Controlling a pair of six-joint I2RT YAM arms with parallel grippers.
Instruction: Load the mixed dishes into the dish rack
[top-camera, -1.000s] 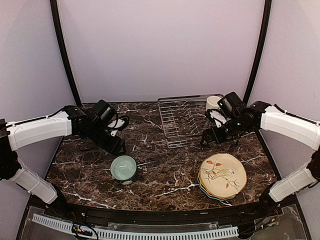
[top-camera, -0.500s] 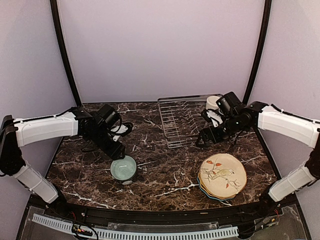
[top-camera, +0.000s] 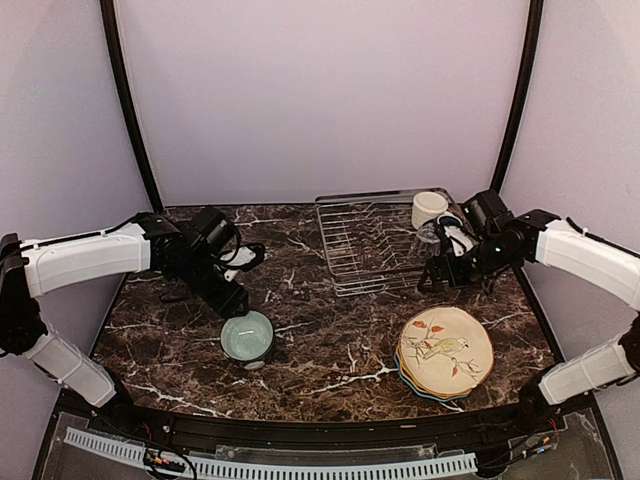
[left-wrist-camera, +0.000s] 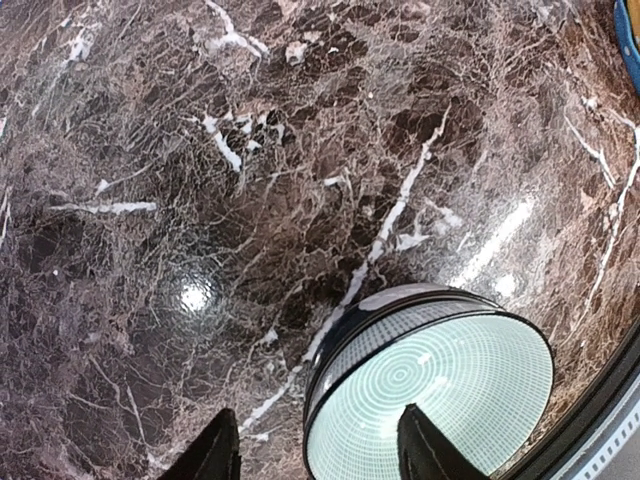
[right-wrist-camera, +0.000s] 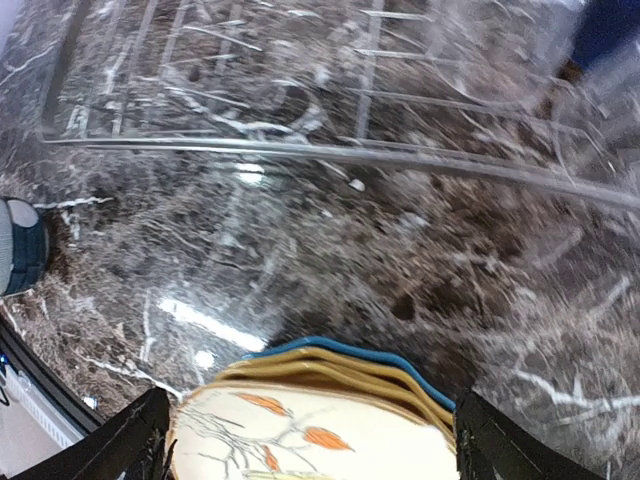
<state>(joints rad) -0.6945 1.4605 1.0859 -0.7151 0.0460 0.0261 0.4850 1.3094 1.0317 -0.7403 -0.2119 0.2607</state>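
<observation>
The mint-green bowl (top-camera: 247, 337) stands on the marble left of centre. My left gripper (top-camera: 233, 302) hovers at its far-left rim, open; in the left wrist view one finger (left-wrist-camera: 424, 448) is over the bowl (left-wrist-camera: 450, 390) and the other finger (left-wrist-camera: 215, 455) is outside the rim. The scalloped plates (top-camera: 445, 352) lie stacked at the right, bird plate on top. My right gripper (top-camera: 432, 278) is open between the dish rack (top-camera: 372, 240) and the plates (right-wrist-camera: 330, 415), holding nothing. A cream mug (top-camera: 429, 208) stands in the rack's far right corner.
A navy mug (right-wrist-camera: 608, 28) shows at the top right corner of the right wrist view, beside the rack's blurred wires (right-wrist-camera: 300, 90). The table's front rail (top-camera: 300, 430) runs below the bowl and plates. Dark posts rise at both back corners.
My left gripper has stayed at the bowl's rim and narrowed a little. My right arm has drawn back to the right, uncovering the cream mug.
</observation>
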